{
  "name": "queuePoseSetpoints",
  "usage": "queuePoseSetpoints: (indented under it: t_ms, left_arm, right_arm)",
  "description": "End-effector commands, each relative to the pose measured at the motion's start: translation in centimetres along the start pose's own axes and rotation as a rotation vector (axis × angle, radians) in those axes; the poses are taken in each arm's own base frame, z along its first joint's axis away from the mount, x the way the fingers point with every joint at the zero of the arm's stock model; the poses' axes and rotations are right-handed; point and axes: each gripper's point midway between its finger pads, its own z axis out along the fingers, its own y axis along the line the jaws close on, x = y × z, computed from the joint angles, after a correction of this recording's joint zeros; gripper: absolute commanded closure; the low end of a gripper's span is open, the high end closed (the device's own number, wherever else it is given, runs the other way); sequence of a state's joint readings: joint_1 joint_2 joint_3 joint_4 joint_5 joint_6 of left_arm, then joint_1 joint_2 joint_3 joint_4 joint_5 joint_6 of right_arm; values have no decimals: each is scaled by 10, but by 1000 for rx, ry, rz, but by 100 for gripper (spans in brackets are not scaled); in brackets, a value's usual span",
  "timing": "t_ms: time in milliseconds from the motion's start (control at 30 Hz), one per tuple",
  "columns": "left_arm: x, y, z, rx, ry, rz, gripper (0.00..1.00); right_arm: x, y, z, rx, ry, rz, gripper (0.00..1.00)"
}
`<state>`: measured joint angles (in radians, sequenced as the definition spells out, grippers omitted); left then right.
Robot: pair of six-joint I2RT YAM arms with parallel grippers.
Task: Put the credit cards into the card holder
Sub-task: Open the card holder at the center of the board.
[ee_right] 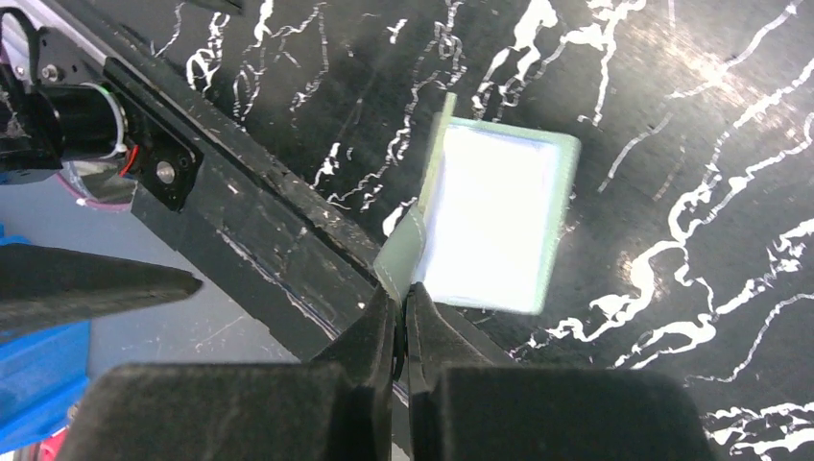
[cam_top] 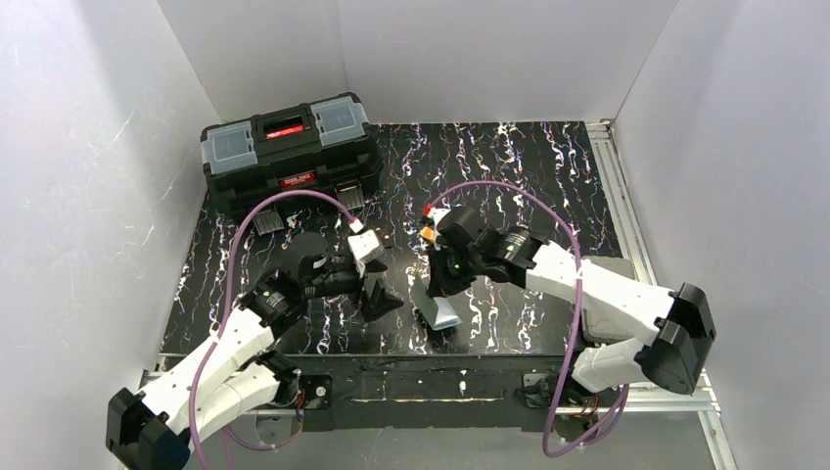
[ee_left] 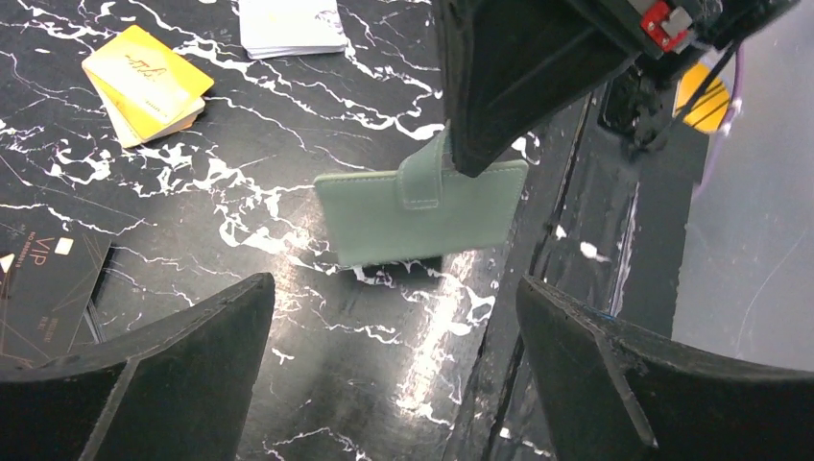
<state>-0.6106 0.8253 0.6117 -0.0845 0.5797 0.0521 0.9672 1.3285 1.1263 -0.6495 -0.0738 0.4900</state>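
The mint-green card holder (ee_left: 422,213) hangs open by its snap tab, with its lower edge well above the table near the front edge. My right gripper (ee_right: 403,288) is shut on that tab and shows from above in the top view (cam_top: 438,284). My left gripper (ee_left: 394,298) stands open to the left of the card holder (cam_top: 440,311), with nothing between its fingers. A yellow credit card (ee_left: 149,79) lies on the table beyond it, and a white credit card (ee_left: 288,24) lies further back. The right arm hides the white card and part of the yellow one in the top view.
A big black toolbox (cam_top: 289,147) stands at the back left. A black VIP card (ee_left: 48,288) lies flat on the table by my left finger. The table's front rail (ee_right: 250,221) runs just below the card holder. White walls close in three sides.
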Motion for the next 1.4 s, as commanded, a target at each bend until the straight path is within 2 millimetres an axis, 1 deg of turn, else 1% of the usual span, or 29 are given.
queuePoseSetpoints:
  t_ms: [0, 133, 233, 400, 500, 567, 700, 733, 833, 933, 1033, 1133, 1233, 1300, 1367]
  left_arm:
    - [10, -10, -9, 57, 15, 122, 3]
    - [5, -15, -14, 65, -2, 138, 2]
    - [3, -17, -14, 66, -3, 101, 2]
    - [1, -17, -7, 52, -10, 40, 2]
    - [3, -24, 2, 80, -4, 26, 2]
    - [3, -24, 10, 73, -15, 46, 2]
    - [6, -2, 26, -20, -16, 93, 2]
    - [6, -5, 28, -1, -11, 81, 2]
    - [-4, -24, 30, 70, -43, 60, 2]
    - [2, -31, 34, 68, -37, 84, 2]
    - [10, -32, 40, 56, -21, 93, 2]
    - [17, -37, 44, 69, -15, 120, 2]
    - [27, -32, 48, 41, 5, 160, 2]
    - [30, -23, 50, 0, 15, 192, 2]
    - [29, -14, 51, -46, 13, 219, 2]
  right_arm:
    - [-14, 19, -5, -11, -14, -48, 99]
    - [-29, 23, -8, 0, -58, -44, 99]
    - [-40, 24, -12, 26, -82, -15, 99]
    - [-52, 33, -18, 27, -131, -23, 99]
    - [-49, 31, -22, 65, -102, -16, 99]
    - [-46, 30, -23, 79, -88, -19, 99]
    - [-38, 30, -26, 88, -72, -7, 99]
    - [-37, 29, -27, 98, -68, -8, 99]
    - [-32, 26, -28, 122, -52, -14, 99]
    - [-31, 25, -27, 131, -47, -14, 99]
    - [-30, 25, -27, 142, -39, -13, 99]
    - [-29, 27, -28, 146, -33, -14, 99]
    - [-28, 28, -29, 145, -31, -14, 99]
    - [-26, 28, -29, 143, -29, -13, 99]
    - [-26, 29, -29, 142, -28, -13, 99]
